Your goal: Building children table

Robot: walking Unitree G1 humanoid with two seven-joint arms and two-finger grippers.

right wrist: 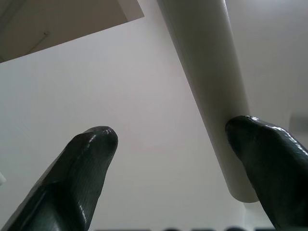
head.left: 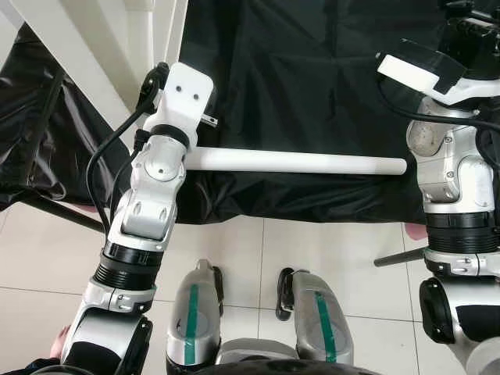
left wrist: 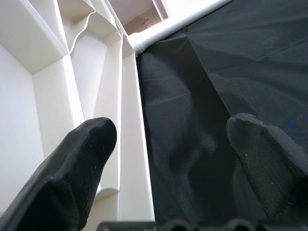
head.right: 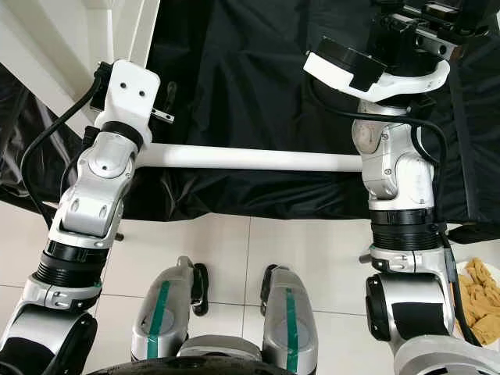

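Black sheet (head.left: 312,94) covers the work area, white tiled floor (head.left: 312,266) below. White table leg (head.left: 297,162) lies across the sheet's near edge between my arms. Left jaws (left wrist: 168,159) released beside white panels (left wrist: 82,96). Right jaws (right wrist: 173,159) released, one finger (right wrist: 269,163) touching a white tube (right wrist: 211,86).

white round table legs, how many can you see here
2. One table leg lies horizontally across the black cloth between the two arms. Another white leg stands beside the right gripper, one finger touching it. Others may be hidden behind the arms.

Open jaws of left gripper (left wrist: 171,159) face black sheet (left wrist: 231,72), white frame (left wrist: 72,86).
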